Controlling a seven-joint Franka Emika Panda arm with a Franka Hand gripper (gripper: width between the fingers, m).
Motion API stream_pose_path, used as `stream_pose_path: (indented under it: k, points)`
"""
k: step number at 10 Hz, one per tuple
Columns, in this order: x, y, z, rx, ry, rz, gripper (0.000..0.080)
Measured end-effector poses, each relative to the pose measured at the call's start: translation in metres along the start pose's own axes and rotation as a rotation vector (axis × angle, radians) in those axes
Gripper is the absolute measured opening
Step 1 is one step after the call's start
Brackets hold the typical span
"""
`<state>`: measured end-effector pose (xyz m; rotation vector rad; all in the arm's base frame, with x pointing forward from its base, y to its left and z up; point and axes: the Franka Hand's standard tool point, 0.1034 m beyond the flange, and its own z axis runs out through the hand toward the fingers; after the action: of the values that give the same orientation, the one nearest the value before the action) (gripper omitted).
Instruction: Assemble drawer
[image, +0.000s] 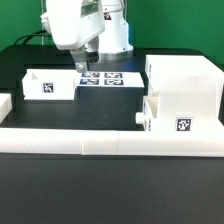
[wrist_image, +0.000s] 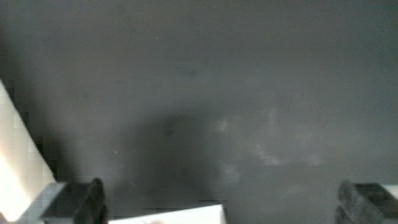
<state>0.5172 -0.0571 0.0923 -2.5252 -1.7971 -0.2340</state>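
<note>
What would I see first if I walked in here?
The white robot arm hangs over the black table, its hand open above the marker board. A big white box stands at the exterior view's right, a small knobbed drawer at its left side.

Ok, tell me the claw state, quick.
Claw: open wide, holding nothing.

The robot arm (image: 68, 22) is white, smooth and round, and its gripper (image: 84, 62) has two dark fingers (wrist_image: 75, 200).
</note>
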Motion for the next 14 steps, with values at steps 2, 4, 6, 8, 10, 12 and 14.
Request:
stream_pose_path:
  k: [2, 4, 6, 8, 10, 12, 14]
  points:
    - [-0.026, -0.032, 0.002, -0.035, -0.023, 0.219, 0.0649]
    - [-0.045, -0.047, 0.007, -0.042, -0.027, 0.439, 0.0649]
    - [-0.052, -0.05, 0.008, -0.039, -0.03, 0.571, 0.0649]
    - [-0.051, -0.05, 0.008, -0.04, -0.028, 0.7, 0.0649]
    - [-0.055, -0.051, 0.008, -0.038, -0.023, 0.857, 0.0649]
    - [-0.071, -0.069, 0.011, -0.012, -0.039, 1.085, 0.0649]
    - [-0.069, -0.091, 0.02, 0.045, -0.073, 1.144, 0.0649]
